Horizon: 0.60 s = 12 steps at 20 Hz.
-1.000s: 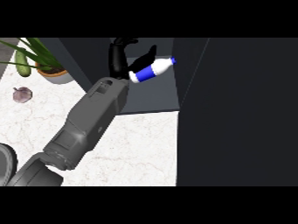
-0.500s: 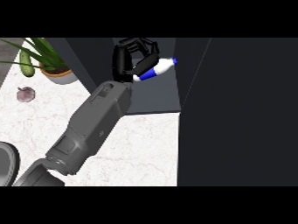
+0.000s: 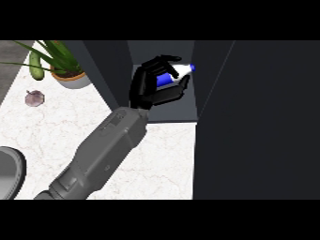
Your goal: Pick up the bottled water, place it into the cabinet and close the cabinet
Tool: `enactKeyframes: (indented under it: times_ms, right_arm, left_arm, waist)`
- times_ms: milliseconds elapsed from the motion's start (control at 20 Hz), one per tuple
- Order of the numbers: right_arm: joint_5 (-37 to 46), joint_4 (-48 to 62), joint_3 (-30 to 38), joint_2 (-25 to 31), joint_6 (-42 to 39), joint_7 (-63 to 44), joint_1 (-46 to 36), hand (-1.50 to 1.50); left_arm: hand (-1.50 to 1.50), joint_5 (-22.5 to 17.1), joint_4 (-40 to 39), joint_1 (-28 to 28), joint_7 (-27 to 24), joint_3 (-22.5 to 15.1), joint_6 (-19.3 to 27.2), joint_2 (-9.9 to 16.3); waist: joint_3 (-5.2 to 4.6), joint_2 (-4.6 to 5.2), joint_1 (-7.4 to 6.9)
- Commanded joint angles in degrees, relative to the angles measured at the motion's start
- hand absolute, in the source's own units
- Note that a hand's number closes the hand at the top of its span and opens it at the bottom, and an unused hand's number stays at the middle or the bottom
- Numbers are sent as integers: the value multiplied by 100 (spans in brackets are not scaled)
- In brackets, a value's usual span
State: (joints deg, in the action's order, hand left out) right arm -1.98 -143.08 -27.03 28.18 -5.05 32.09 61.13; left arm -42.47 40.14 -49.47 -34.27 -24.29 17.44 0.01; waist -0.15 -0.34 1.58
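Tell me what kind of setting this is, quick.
Likely a kitchen counter: a white marble-look countertop, a dark cabinet standing open, and a potted plant at the back. The left hand is around a bottled water inside the cabinet.

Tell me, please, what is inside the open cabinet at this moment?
Inside the cabinet are the bottled water and the robot hand curled round it. The hand covers most of the bottle, so whether it rests on the shelf cannot be seen.

Evenly bright on the white marbled counter top (image 3: 44, 126); deeply dim inside the dark grey open cabinet (image 3: 163, 108); no glare.
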Motion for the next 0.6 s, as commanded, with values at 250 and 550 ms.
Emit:
enactKeyframes:
  times_ms: [250,550]
  right_arm:
    - [212,-880,-23,159,313,-217,398,-150]
    - [517,-801,-313,66,600,-217,330,-150]
  left_arm:
    - [-150,-109,2302,2126,200,-1483,122,-1]
    - [-150,-21,3938,3791,61,-1650,201,1060]
  waist:
    - [8,-63,-236]
    - [3,-48,-331]
